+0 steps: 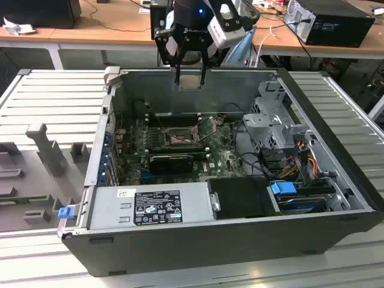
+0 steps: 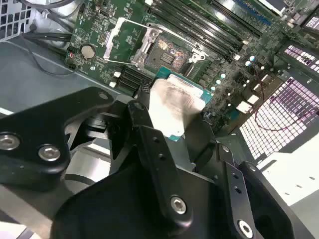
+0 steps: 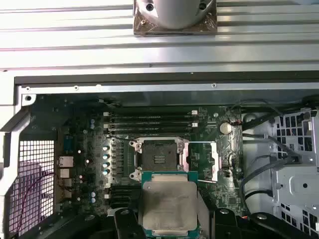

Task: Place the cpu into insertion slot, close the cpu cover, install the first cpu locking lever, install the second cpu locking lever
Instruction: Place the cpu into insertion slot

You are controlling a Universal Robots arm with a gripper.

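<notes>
One black claw (image 1: 191, 78) grips the flat square silver-grey cpu (image 3: 169, 206), seemingly hovering above the open motherboard socket (image 3: 159, 158).

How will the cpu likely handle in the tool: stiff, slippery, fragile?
Probably stiff: the cpu is a flat metal-topped square, showing no bend in the tool. Likely light, since it is thin. It could slip or twist, as it seems pinched only by its narrow edges.
</notes>
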